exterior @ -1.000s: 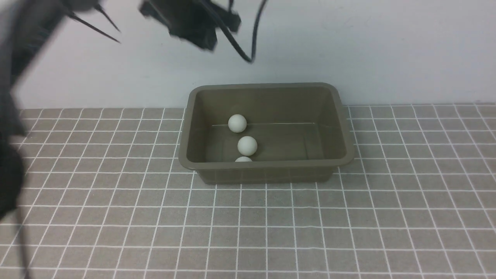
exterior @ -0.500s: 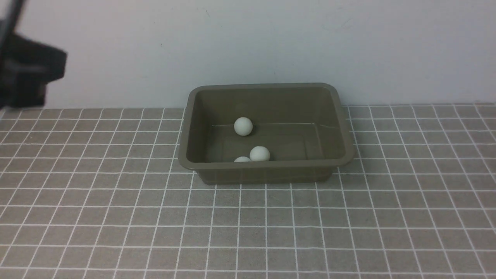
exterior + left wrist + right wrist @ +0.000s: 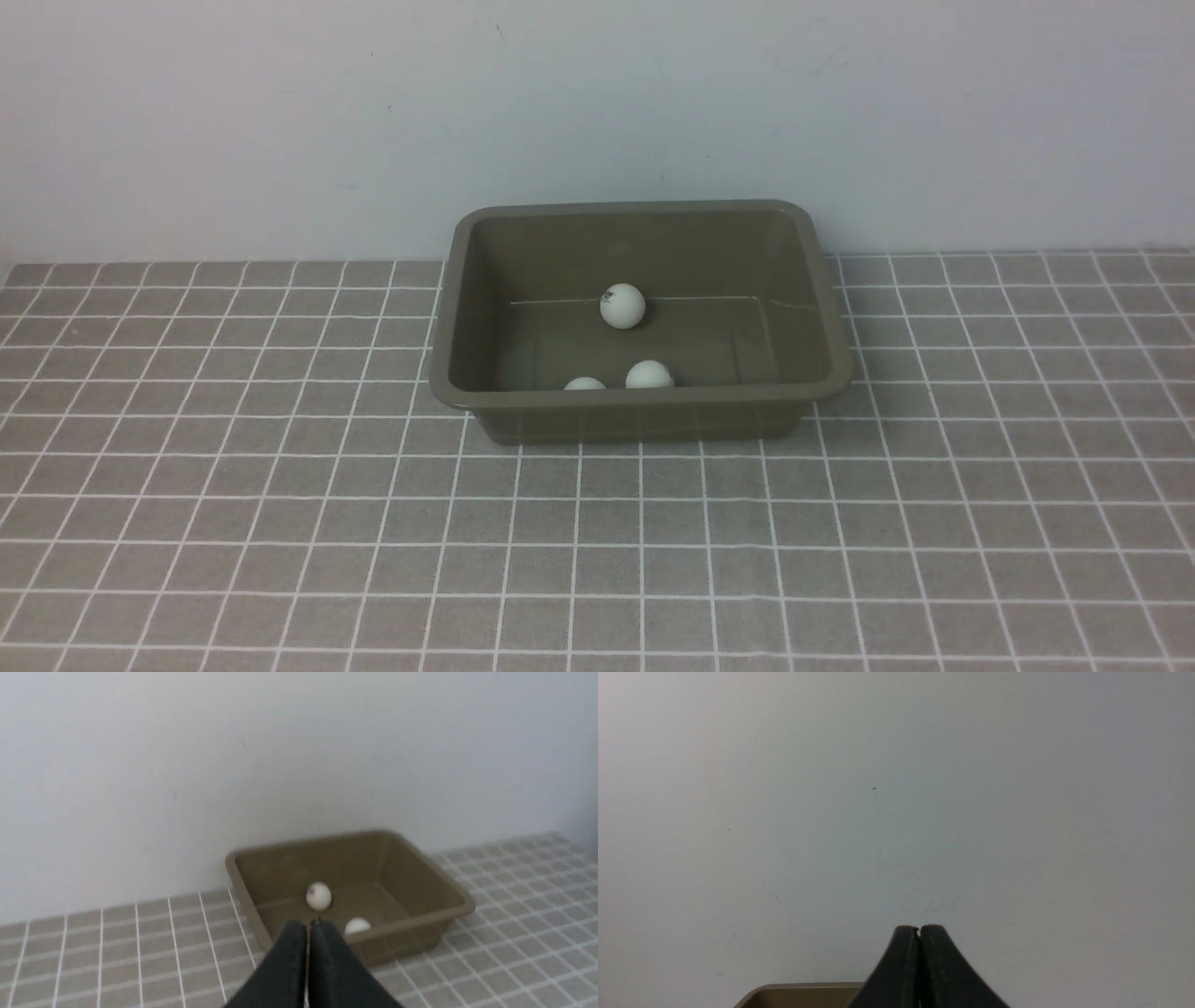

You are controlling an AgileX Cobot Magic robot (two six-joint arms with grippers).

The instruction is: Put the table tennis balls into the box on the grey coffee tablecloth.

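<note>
The olive-brown box (image 3: 467, 308) stands on the grey coffee tablecloth (image 3: 280, 523) near the wall. Three white table tennis balls lie inside it: one (image 3: 622, 306) with a dark logo near the back, and two at the near wall, one (image 3: 649, 374) beside the other (image 3: 584, 384), which is partly hidden by the rim. No gripper shows in the front view. In the left wrist view my left gripper (image 3: 309, 925) is shut and empty, back from the box (image 3: 439, 886), with two balls visible, one (image 3: 318, 895) behind the other (image 3: 357, 926). In the right wrist view my right gripper (image 3: 919, 929) is shut and empty, facing the wall.
A plain pale wall (image 3: 597, 112) rises right behind the box. The checked cloth spreads to the left, right and front of the box. Only a corner of the box rim (image 3: 798, 991) shows in the right wrist view.
The left arm has drawn back out of the front view to the left. The back ball has rolled right and the middle ball has rolled to the near wall.
</note>
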